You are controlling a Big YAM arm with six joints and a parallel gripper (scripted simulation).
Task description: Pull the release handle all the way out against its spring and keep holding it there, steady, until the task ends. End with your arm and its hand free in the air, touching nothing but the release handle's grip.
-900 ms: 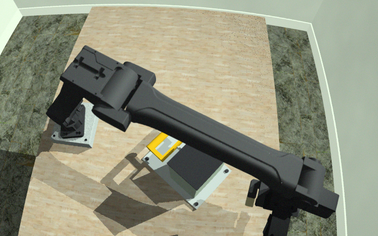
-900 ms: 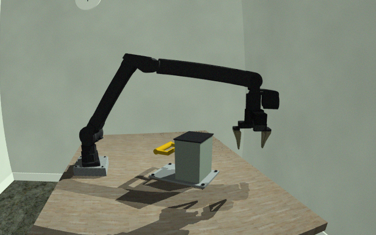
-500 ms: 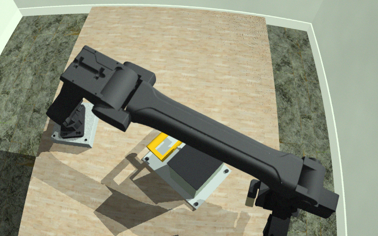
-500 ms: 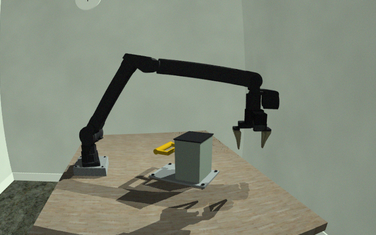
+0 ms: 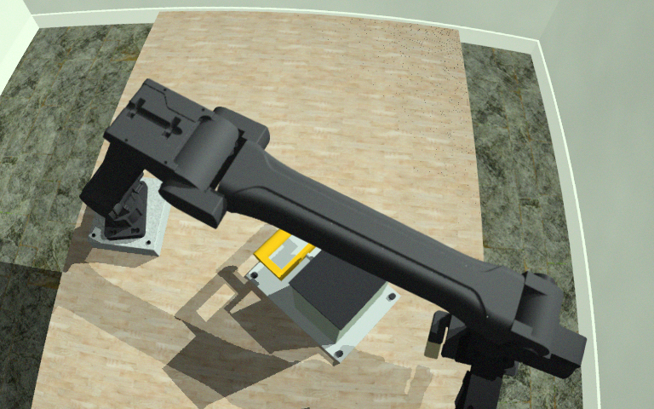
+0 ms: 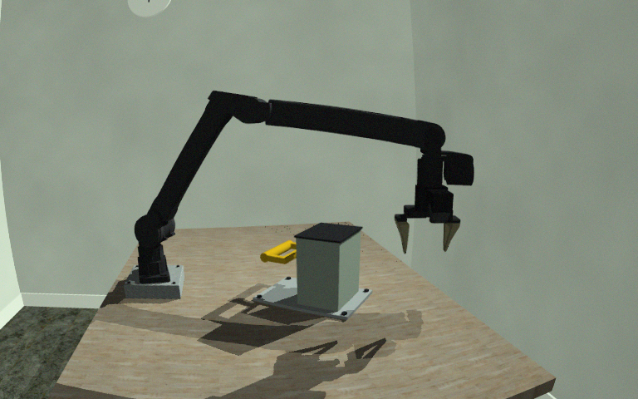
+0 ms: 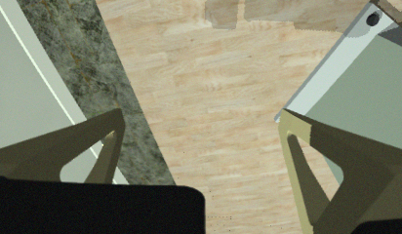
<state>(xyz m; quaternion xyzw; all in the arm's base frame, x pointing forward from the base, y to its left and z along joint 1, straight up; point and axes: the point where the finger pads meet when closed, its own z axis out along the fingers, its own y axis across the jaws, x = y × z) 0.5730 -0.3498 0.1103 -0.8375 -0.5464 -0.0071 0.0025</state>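
Observation:
The yellow release handle (image 5: 268,261) (image 6: 272,257) sticks out sideways from a grey box with a black top (image 5: 330,289) (image 6: 327,277) (image 7: 369,93). The handle is on the side facing the arm's base. The box is bolted to a light base plate (image 5: 366,324) (image 6: 275,293) (image 7: 330,68) in the middle of the wooden table (image 5: 320,100) (image 6: 436,336) (image 7: 213,73). My gripper (image 6: 424,247) (image 7: 201,117) is open and empty. It points down, in the air, on the box's far side from the handle, near the table's right edge. The handle does not show in the wrist view.
The arm's base (image 5: 153,222) (image 6: 154,288) stands on a grey block at the table's left. The forearm spans over the box and hides part of the handle in the overhead view. Dark stone floor (image 5: 513,152) (image 7: 91,63) lies past the table edge, and a wall is close on the right.

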